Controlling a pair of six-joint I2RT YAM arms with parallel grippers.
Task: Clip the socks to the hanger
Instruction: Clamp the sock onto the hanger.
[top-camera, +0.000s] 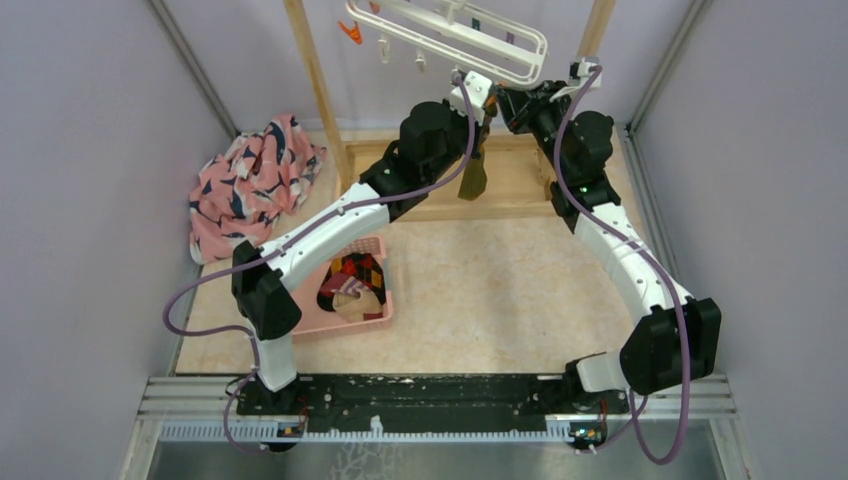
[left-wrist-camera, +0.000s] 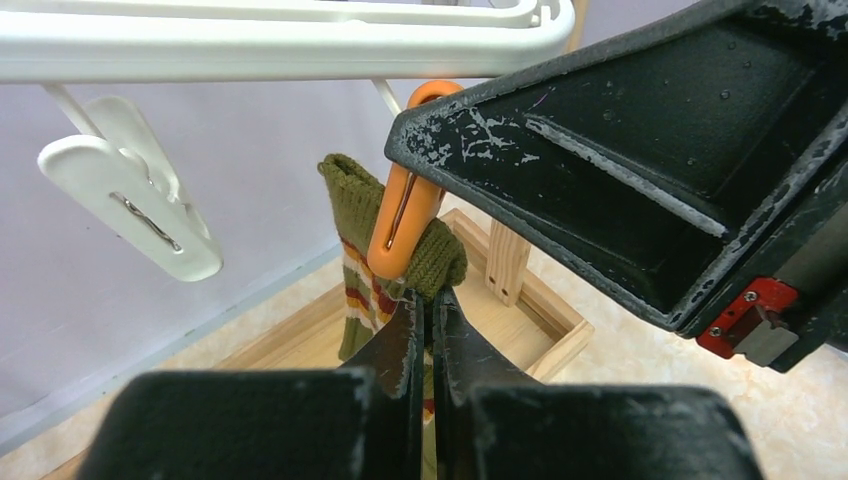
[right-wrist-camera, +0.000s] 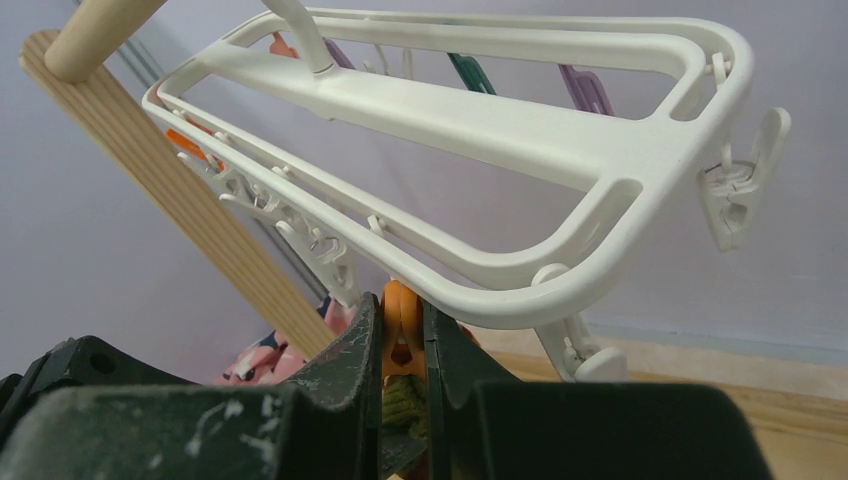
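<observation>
The white hanger hangs at the top, with coloured clips under it. My left gripper is shut on the olive-green striped sock and holds its cuff up at the lower end of an orange clip. The sock dangles below in the top view. My right gripper is shut on the top of that orange clip, just under the hanger frame. I cannot tell whether the clip bites the sock. The argyle sock and the beige sock lie in the pink basket.
A pink patterned cloth lies at the back left. The wooden rack's posts and base frame stand under the hanger. A free white clip hangs left of the orange one. Pale lavender walls close both sides.
</observation>
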